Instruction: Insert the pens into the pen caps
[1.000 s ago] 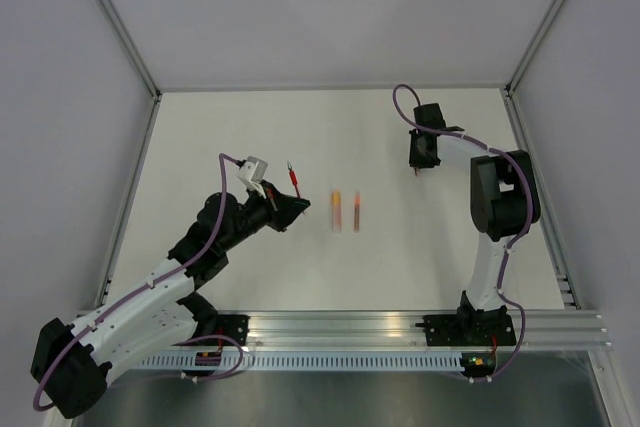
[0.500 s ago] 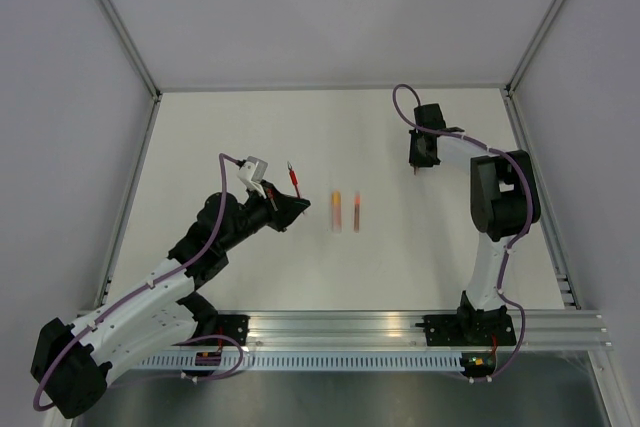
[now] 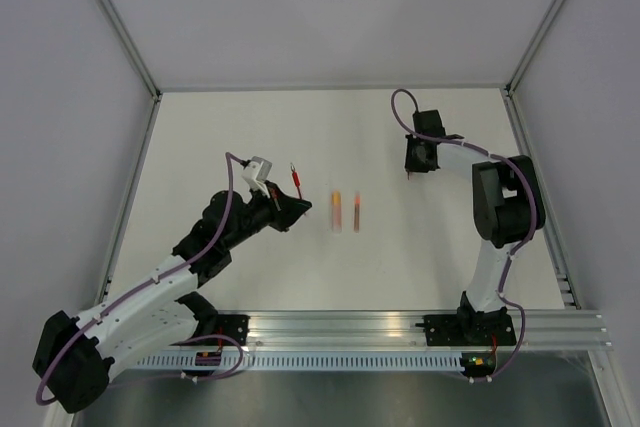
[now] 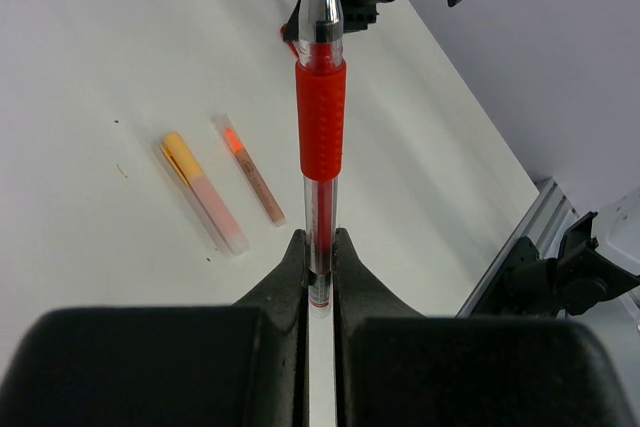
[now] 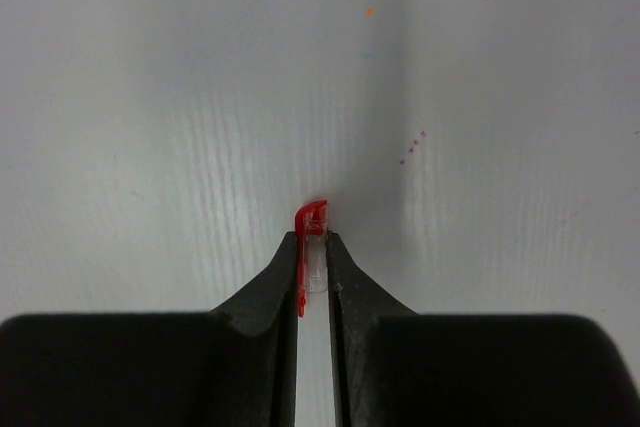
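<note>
Crosswise to jaws, red pen [image 4: 321, 127]

Work surface: a white table [image 3: 250, 137], matt, with faint parallel ribbing seen in the right wrist view. A few small red specks [image 5: 412, 147] and one orange speck [image 5: 369, 11] are noted on it there; a dark speck [image 4: 122, 171] is noted in the left wrist view.

Enclosure: the table is bounded by a pale grey back wall [image 3: 330, 7], left wall [image 3: 50, 147] and right wall [image 3: 600, 97]. Aluminium posts [image 3: 115, 17] are seen at the two back corners.

Near edge: an aluminium rail [image 3: 350, 325] is laid across the full width, with a slotted strip [image 3: 350, 359] just below it. A dark floor [image 3: 350, 397] is seen beyond the strip.
</note>
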`<act>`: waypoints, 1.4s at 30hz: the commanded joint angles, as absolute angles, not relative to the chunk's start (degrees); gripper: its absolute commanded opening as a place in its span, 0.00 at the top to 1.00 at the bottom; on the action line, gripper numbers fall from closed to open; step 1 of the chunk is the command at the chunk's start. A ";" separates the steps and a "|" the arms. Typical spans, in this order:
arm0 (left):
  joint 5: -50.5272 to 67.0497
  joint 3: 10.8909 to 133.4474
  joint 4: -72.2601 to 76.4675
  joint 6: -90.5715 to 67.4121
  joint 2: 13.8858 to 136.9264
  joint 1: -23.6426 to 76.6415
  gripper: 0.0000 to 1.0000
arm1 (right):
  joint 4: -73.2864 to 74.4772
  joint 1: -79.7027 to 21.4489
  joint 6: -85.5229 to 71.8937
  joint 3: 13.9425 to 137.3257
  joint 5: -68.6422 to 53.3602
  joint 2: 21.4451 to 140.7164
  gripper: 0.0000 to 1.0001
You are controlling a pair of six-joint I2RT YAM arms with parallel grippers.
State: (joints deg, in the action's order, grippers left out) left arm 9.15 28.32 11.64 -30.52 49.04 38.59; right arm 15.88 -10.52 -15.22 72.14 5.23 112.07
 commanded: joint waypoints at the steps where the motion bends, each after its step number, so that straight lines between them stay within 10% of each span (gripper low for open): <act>1: 9.58 28.56 12.74 -29.44 49.31 38.58 0.98 | 14.95 -11.69 -18.19 69.79 0.45 106.10 1.00; 15: 26.79 30.50 19.41 -28.83 55.89 38.67 0.98 | -5.79 -16.16 -30.32 57.58 -18.36 83.69 1.00; 42: 38.76 28.83 28.92 -31.64 56.60 38.67 0.98 | -29.09 -45.52 -37.97 47.73 -8.53 64.51 1.00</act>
